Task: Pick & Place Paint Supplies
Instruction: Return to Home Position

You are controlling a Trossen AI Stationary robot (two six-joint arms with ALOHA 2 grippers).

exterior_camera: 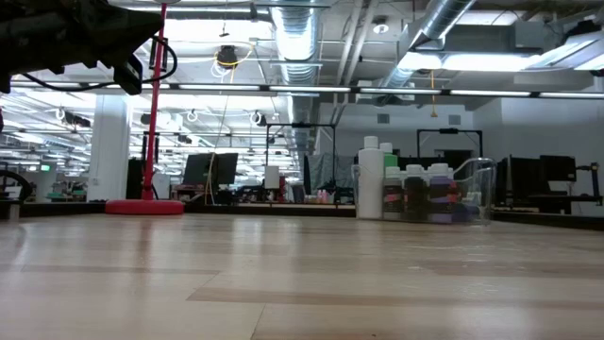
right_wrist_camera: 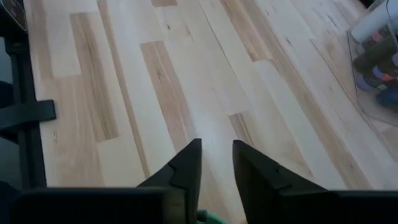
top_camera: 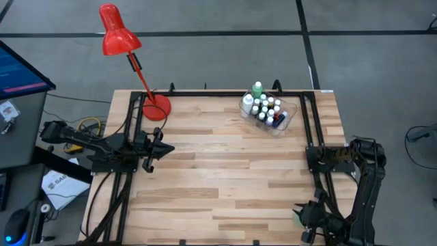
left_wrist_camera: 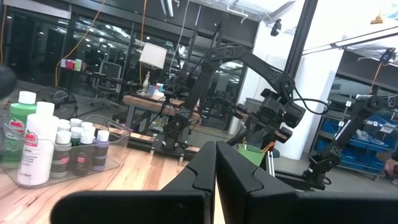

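Note:
The paint bottles stand in a clear tub [top_camera: 268, 113] at the table's far right: small white-capped ones, a taller green bottle [top_camera: 257, 89] and a taller white bottle [left_wrist_camera: 37, 146]. A green cup [left_wrist_camera: 249, 154] stands at the near right corner, with thin brushes [left_wrist_camera: 268, 149] sticking up out of it. My right gripper [right_wrist_camera: 216, 155] hangs over the cup, pointing down at a slant; its fingers are a little apart, with nothing between them. My left gripper [left_wrist_camera: 215, 168] is shut and holds nothing, level above the table's left side [top_camera: 164, 147].
A red desk lamp [top_camera: 156, 108] stands with its base on the far left of the table. Black frame rails [top_camera: 313, 130] run along the left and right sides. Bare wood [top_camera: 225, 171] lies between the two arms.

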